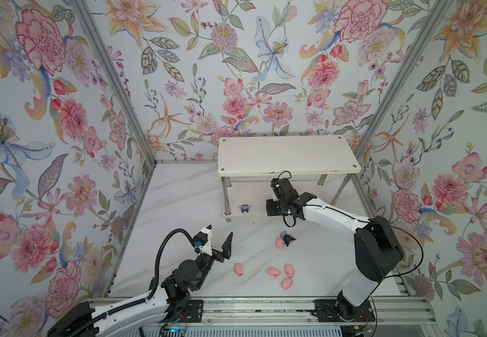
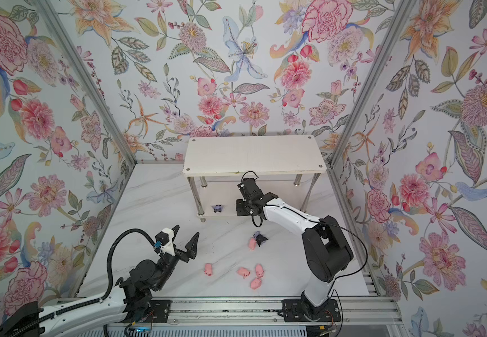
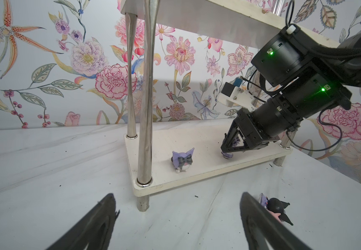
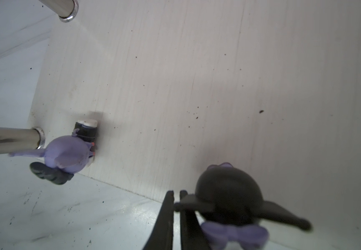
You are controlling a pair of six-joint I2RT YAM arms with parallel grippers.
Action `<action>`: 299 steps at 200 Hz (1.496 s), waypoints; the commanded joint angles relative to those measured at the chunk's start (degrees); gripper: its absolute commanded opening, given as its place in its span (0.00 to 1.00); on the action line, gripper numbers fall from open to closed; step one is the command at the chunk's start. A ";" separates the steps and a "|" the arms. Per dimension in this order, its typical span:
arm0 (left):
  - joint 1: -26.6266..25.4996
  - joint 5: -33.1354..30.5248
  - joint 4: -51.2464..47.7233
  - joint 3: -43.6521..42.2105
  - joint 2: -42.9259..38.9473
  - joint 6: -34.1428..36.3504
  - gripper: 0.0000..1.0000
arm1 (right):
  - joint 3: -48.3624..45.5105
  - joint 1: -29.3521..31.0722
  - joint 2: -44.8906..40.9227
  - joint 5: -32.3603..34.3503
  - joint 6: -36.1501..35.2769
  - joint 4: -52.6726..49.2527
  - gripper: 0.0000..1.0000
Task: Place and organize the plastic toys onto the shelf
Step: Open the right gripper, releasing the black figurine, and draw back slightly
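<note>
Over at the back the white shelf (image 1: pixel 289 154) stands against the flowered wall, and the right gripper (image 4: pixel 176 193) has gone in under its top board, low over the lower board (image 3: pixel 164 151). Its fingers are shut on nothing, beside a black-headed figurine (image 4: pixel 229 192) with a purple bow; I cannot tell whether the toy's base touches the board. Left of it on the same board, near the front-left chrome leg (image 3: pixel 146 108), a purple figurine (image 1: pixel 245 208) stands on its own. The left gripper (image 1: pixel 220 230) hovers above the marble table (image 1: pixel 192 204) at the near left, fingers spread wide and holding nothing. Out on the table in front of the shelf a third figurine (image 1: pixel 288 237) lies tipped over, touching a pink pig (image 1: pixel 280 243). Nearer still are a lone pig (image 1: pixel 238 269) and, just right of it, a cluster of three pigs (image 1: pixel 289 270).
</note>
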 commanded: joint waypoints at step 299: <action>1.42 3.77 1.77 -9.65 -2.29 -1.36 0.85 | -3.44 4.86 -10.95 1.52 -1.63 1.65 0.14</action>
